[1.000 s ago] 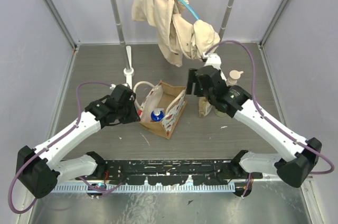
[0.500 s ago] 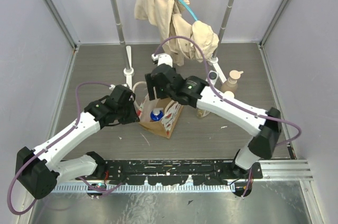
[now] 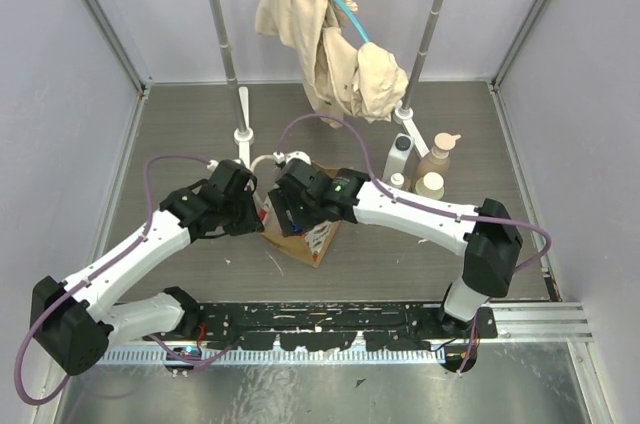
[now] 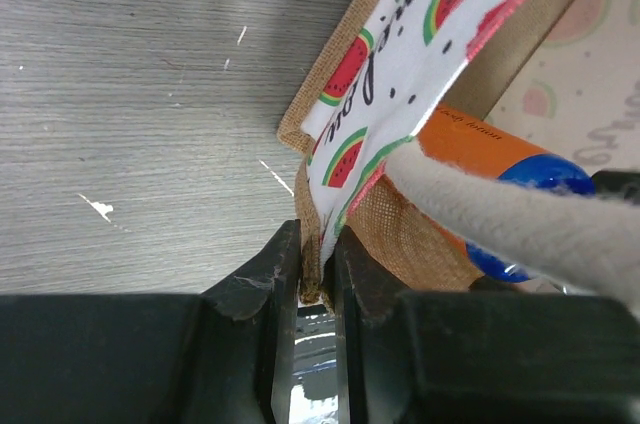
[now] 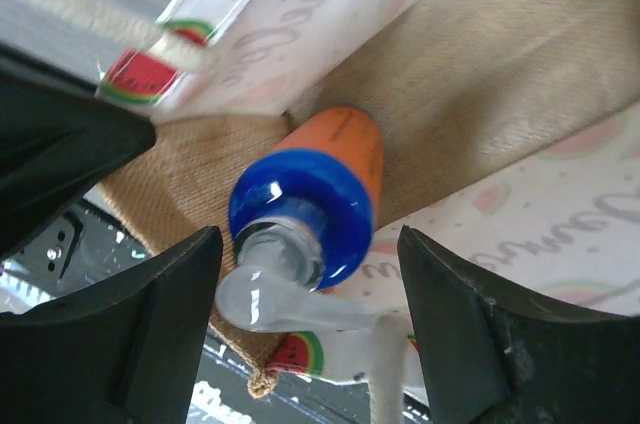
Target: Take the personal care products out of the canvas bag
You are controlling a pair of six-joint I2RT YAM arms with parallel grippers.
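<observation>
The canvas bag (image 3: 325, 236) stands left of the table's centre, its white side panel printed with watermelons (image 4: 400, 64). My left gripper (image 3: 257, 212) is shut on the bag's near-left rim (image 4: 318, 269). My right gripper (image 3: 293, 212) hangs open over the bag's mouth and hides the inside from above. Inside lies an orange bottle with a blue cap and clear pump head (image 5: 305, 206), between the open fingers (image 5: 160, 324) without touching them. Its blue cap also shows behind a cream handle (image 4: 545, 176). Out on the table at the right stand a white bottle (image 3: 401, 155), a peach pump bottle (image 3: 437, 155) and a cream-lidded jar (image 3: 430, 185).
A clothes rack stands at the back, with a beige garment (image 3: 335, 49) on a teal hanger and a white foot (image 3: 243, 133) close behind the bag. Pale lavender walls close in both sides. A black rail (image 3: 320, 319) runs along the near edge.
My right arm has swung left from beside the bottles at the right to above the bag, and its gripper now sits over the bag's mouth. The left gripper has stayed on the rim.
</observation>
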